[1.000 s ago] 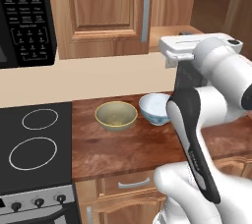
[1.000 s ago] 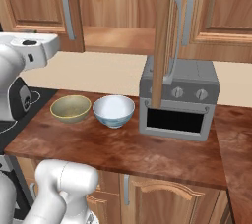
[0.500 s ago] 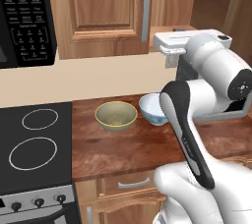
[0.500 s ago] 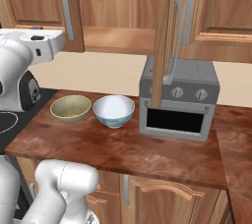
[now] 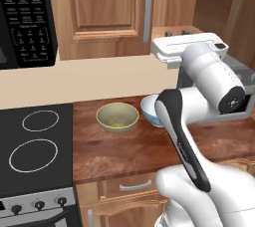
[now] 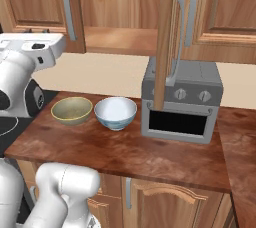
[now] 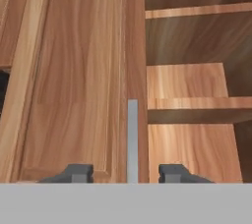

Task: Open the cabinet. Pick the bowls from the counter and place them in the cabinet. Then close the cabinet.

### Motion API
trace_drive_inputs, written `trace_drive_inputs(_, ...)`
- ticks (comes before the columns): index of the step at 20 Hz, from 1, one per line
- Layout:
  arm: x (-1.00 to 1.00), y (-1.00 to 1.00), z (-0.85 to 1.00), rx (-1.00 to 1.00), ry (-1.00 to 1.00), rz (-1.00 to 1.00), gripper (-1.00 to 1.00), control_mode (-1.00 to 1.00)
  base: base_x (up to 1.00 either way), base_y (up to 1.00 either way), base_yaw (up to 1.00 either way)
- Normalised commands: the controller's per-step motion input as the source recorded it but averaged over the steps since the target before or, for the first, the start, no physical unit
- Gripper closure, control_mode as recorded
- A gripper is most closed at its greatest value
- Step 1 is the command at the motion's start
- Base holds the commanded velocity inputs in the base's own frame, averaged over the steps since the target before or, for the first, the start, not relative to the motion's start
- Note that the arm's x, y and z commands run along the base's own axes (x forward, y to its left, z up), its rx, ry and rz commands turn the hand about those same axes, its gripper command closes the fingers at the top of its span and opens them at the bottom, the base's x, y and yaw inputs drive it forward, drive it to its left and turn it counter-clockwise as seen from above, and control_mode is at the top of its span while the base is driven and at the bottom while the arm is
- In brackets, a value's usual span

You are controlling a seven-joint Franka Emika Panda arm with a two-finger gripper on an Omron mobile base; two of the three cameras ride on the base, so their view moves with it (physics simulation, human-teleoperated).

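Cabinet (image 7: pixel 74 80) door handle (image 7: pixel 132 139) ahead of parted claw (image 7: pixel 125 173) fingertips.

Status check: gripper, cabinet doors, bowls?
Gripper open, fingertips short of the left door handle. Cabinet right door swung open, left door shut. Both bowls on the counter.
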Motion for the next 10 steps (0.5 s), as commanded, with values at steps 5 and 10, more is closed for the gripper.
trace_drive_inputs(5, 0.34, 0.0, 0.0, 0.0, -0.02, 0.0, -1.0, -1.0, 0.0, 0.0, 0.0)
trace_drive_inputs(10, 0.36, 0.0, -0.02, 0.0, 0.0, 0.0, -1.0, -1.0, 0.0, 0.0, 0.0)
